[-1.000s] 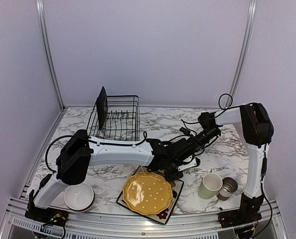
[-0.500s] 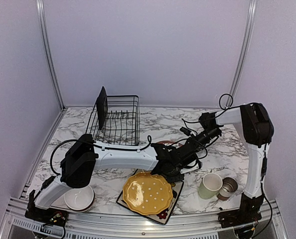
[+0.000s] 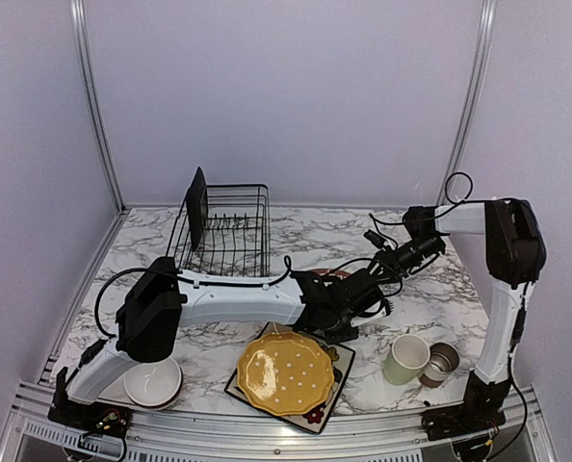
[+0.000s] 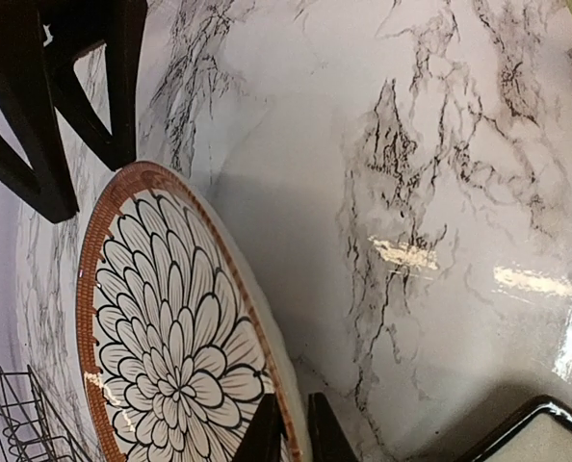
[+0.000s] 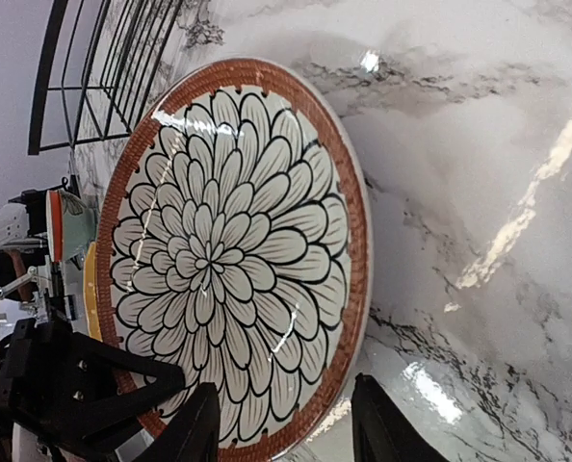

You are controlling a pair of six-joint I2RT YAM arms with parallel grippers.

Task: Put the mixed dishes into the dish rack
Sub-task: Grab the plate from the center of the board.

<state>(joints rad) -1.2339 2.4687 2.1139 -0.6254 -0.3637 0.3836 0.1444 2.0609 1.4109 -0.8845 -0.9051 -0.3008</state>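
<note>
Presently my left claw (image 4: 296, 433) is clamped on the rim of the flower plate (image 5: 228, 250), a round one with a black-and-white bloom and a red-brown border. Its two fingertips sit close together with the plate's edge pinched between them. The plate stands tilted up off the counter (image 3: 430, 298) near the middle, in front of the dish rack (image 3: 230, 231) and a little to its right, outside the wire. I cannot tell whether its lower edge touches the marble.

My right claw (image 5: 286, 423) faces the same plate from the other side. Its fingers (image 5: 199, 423) stand well apart, straddling the rim without pressing on it, so that claw holds nothing.

The rack sits toward the far edge, left of centre, with one black square plate (image 3: 197, 207) upright at its left end.

Along the near edge, the yellow scalloped plate (image 3: 286, 372) lies on top of a cream square plate (image 3: 315, 414) with a black rim and flowers. The white bowl (image 3: 153, 378) rests by the near left corner, beside my left arm's base. Toward the near right corner the pale green mug (image 3: 405, 358) stands with the small grey-brown cup (image 3: 442, 360) just beside it.
</note>
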